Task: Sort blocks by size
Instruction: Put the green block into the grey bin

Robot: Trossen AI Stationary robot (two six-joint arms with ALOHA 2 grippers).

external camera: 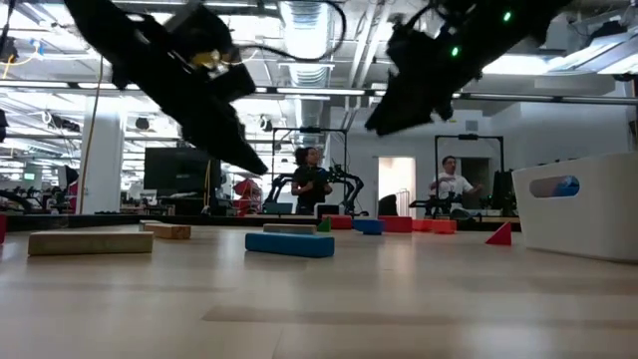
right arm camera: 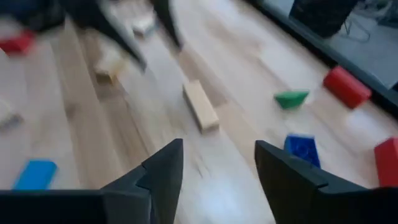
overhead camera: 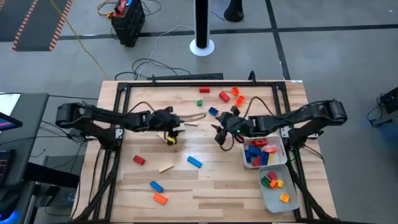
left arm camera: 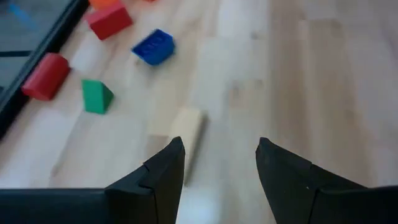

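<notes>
Loose blocks lie flat on the wooden table (overhead camera: 205, 186). A tan oblong block (overhead camera: 189, 123) lies in the middle, and also shows in the left wrist view (left arm camera: 186, 132) and the right wrist view (right arm camera: 201, 106). My left gripper (overhead camera: 179, 125) hovers just left of it, open and empty (left arm camera: 221, 146). A yellow block (overhead camera: 171, 138) lies by its near side. My right gripper (overhead camera: 219, 134) hovers right of the tan block, open and empty (right arm camera: 217, 146). A blue block (overhead camera: 213, 111), a green one (overhead camera: 200, 102) and red ones (overhead camera: 224, 96) lie farther back.
Two white trays stand at the right: the farther one (overhead camera: 249, 163) holds several blocks, the nearer one (overhead camera: 266, 198) a few. Red (overhead camera: 138, 160), tan (overhead camera: 166, 167), blue (overhead camera: 194, 162) and orange (overhead camera: 160, 198) blocks lie toward the near edge. People stand in the room behind.
</notes>
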